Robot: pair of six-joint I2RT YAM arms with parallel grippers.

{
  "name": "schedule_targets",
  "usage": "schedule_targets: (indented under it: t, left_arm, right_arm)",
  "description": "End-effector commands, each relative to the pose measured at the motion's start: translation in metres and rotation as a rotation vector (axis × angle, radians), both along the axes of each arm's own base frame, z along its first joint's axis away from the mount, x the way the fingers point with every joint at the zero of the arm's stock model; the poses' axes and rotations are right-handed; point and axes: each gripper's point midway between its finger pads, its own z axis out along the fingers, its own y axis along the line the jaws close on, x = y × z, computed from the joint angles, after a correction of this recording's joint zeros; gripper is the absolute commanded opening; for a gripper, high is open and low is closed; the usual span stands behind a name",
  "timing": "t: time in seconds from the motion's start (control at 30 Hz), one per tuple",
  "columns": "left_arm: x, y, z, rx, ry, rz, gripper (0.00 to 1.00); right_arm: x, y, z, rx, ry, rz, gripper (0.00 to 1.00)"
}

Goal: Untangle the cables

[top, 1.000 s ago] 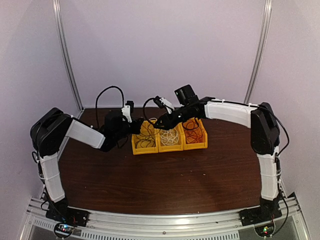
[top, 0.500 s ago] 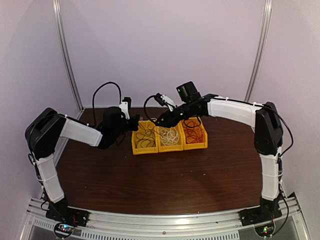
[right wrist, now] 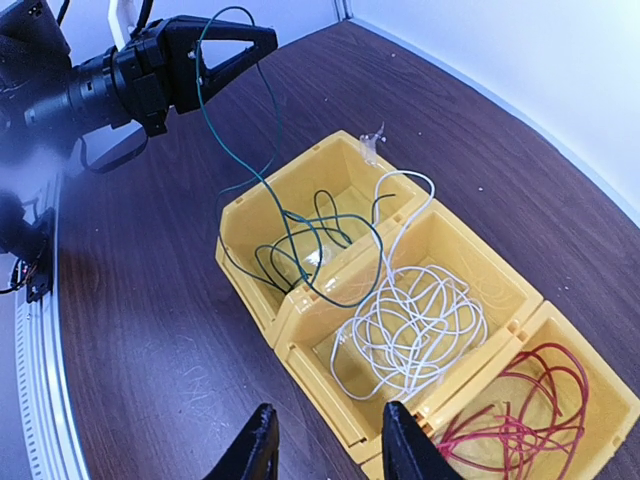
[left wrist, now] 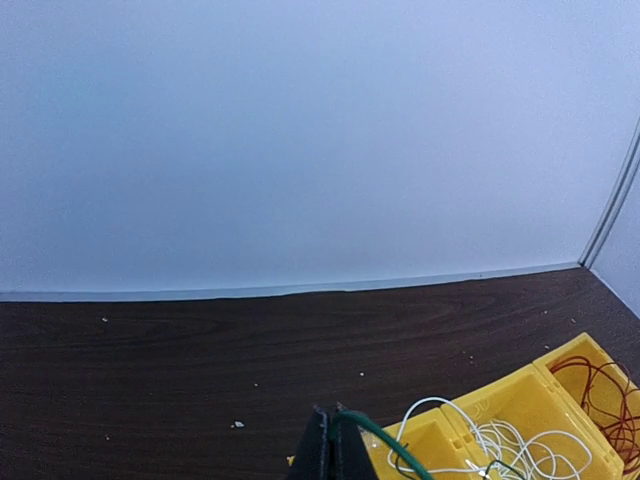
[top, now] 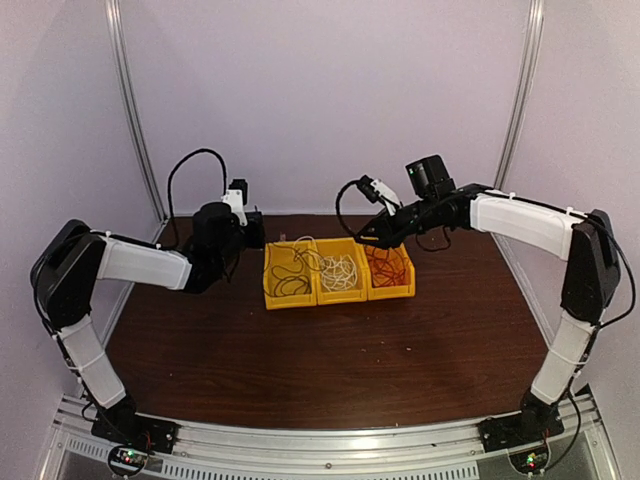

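My left gripper [left wrist: 331,415] pinched tight on the green cable [left wrist: 375,432], strand trailing into the yellow bins [top: 290,298], my right gripper [right wrist: 328,445] spread apart, empty, above the white cable [right wrist: 410,320]

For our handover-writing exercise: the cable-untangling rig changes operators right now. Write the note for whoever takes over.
Left gripper: shut on the green cable, which trails up from the left of three yellow bins.
Right gripper: open, empty, above the bins.
Middle bin: white cable; right bin: red cable.
Done: colours mostly sorted.
Left to do: green cable and a white loop cross the left-middle divider; separate them.
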Motion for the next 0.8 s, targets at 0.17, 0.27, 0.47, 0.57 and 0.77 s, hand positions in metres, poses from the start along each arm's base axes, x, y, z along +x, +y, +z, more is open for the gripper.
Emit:
schedule_targets:
  t: [0.17,0.27,0.47,0.57,0.77]
  left_arm:
    - [-0.009,0.032,0.031,-0.026,-0.082,0.124,0.00]
    - [-0.014,0.032,0.040,-0.067,-0.109,0.112,0.00]
    - [-0.005,0.013,0.042,-0.100,-0.106,0.043,0.00]
    - [-0.001,0.012,0.042,-0.100,-0.103,0.050,0.00]
    - [0.011,-0.016,0.034,-0.094,-0.075,-0.047,0.00]
  right_arm:
    - [-0.002,-0.071,0.017,-0.005,-0.056,-0.080,0.36]
    - [0.003,-0.112,0.020,-0.015,-0.081,-0.162,0.37]
    - [-0.008,-0.160,-0.004,-0.044,-0.096,-0.259,0.37]
    - [-0.016,-0.165,-0.015,-0.033,-0.094,-0.269,0.37]
    - [-0.019,-0.174,-0.026,-0.045,-0.093,-0.281,0.38]
